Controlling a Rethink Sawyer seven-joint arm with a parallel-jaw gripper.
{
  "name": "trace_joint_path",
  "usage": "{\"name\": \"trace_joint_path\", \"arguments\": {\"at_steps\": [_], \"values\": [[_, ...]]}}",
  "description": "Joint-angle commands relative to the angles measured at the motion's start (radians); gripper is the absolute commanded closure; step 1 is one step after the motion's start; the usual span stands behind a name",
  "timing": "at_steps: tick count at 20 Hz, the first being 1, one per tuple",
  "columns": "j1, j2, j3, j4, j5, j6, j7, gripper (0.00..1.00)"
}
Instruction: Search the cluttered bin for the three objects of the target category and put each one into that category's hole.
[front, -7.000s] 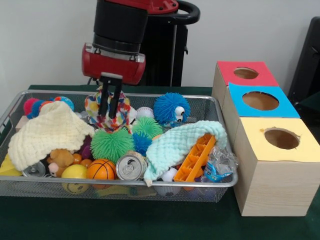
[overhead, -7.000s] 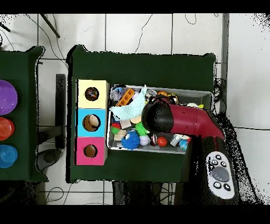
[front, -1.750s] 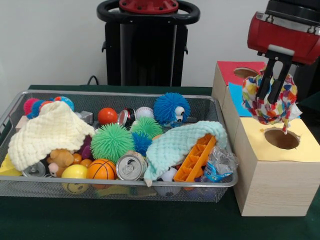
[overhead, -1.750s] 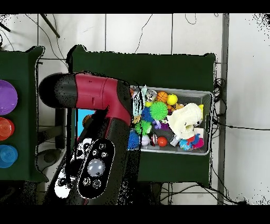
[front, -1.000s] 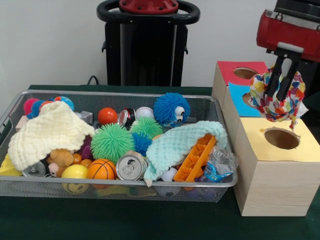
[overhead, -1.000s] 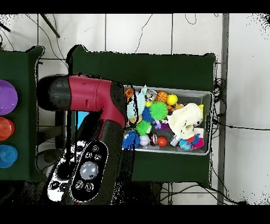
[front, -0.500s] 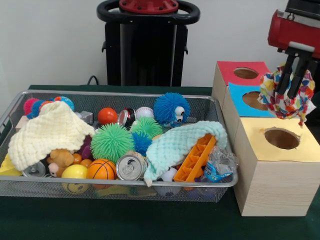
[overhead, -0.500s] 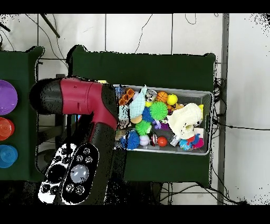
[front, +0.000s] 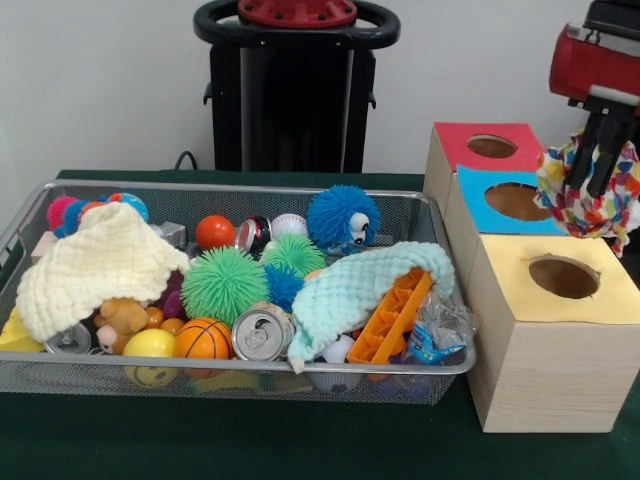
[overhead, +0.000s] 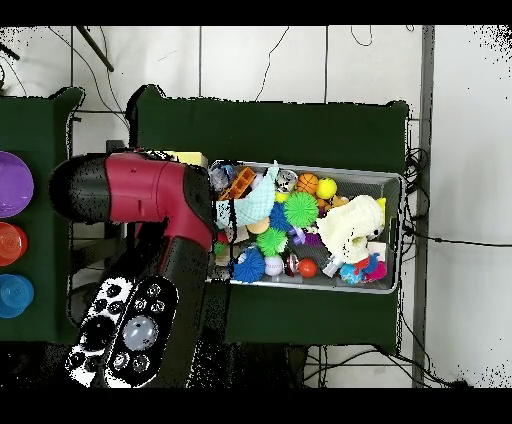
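**The hand is carrying a spotty cloth over the boxes**

The hand (front: 602, 172) is hanging up high at the side, over the three boxes. Its two black fingers (front: 582, 160) are squeezing together on a cloth (front: 590, 195) with lots of bright spots. The cloth is bunched up and drooping down around the fingers, so the hand is gripping it near the top and letting the rest dangle. I think it is holding it that way so the loose end can go into a hole first.

The cloth is hanging in the air. It is not touching any box. From the front it is sitting just past the blue box (front: 520, 200) and above the far edge of the yellow box (front: 555, 300). The red box (front: 490, 145) is farther back. Each box has a round hole on top. The holes are facing up so things can be dropped straight in. I cannot tell which hole the cloth is meant for, but the hand is not lined up over the middle of any hole right now.

In the view from above, the big red arm (overhead: 140, 195) is covering the boxes, so the hand and cloth are hiding under it.

The bin (front: 240, 375) is sitting on the green tabletop (front: 240, 440), well apart from the hand. A cream cloth (front: 95, 262) and a mint cloth (front: 355, 285) are lying in it on top of the balls and cans. They look like the same kind of thing, so I think they are waiting their turn.
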Motion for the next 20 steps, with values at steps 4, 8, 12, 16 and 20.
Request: {"name": "trace_joint_path", "arguments": {"at_steps": [4, 8, 12, 16, 20], "values": [[0.009, 0.091, 0.014, 0.115, 0.045, -0.056, 0.356, 1.00], [0.006, 0.119, 0.017, 0.112, 0.047, -0.091, 0.371, 1.00], [0.003, 0.130, 0.022, 0.116, 0.050, -0.111, 0.373, 1.00], [0.001, 0.156, 0.031, 0.125, 0.060, -0.142, 0.385, 1.00], [-0.008, 0.183, 0.042, 0.115, 0.074, -0.157, 0.387, 1.00]]}}
